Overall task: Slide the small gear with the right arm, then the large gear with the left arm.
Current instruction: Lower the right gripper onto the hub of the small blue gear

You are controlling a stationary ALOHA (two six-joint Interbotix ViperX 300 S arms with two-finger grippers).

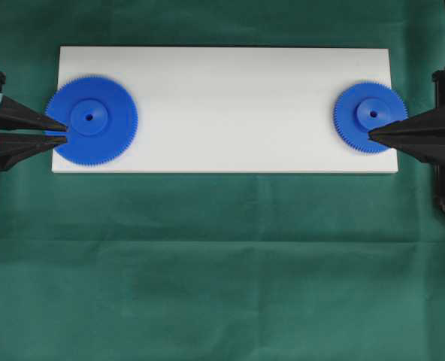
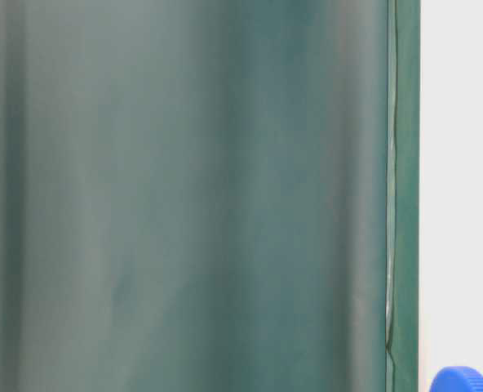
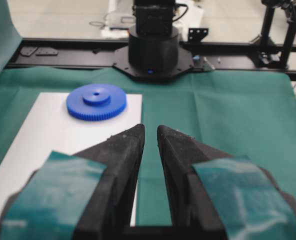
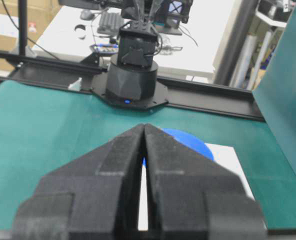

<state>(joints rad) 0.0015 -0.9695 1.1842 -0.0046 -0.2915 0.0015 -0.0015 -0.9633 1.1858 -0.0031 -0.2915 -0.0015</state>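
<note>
Fingers [image 4: 144, 131] of the right arm meet tip to tip high above the small gear [image 1: 370, 116]; overhead, left fingers [image 1: 57, 122] sit slightly apart high above the large gear [image 1: 92, 120] on the white board [image 1: 230, 105].

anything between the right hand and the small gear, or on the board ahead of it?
Nothing visible. The right hand, fingers together, is high above the small gear, its tips over the disc beside the hub. The white board is bare between it and the large gear at the opposite end.
</note>
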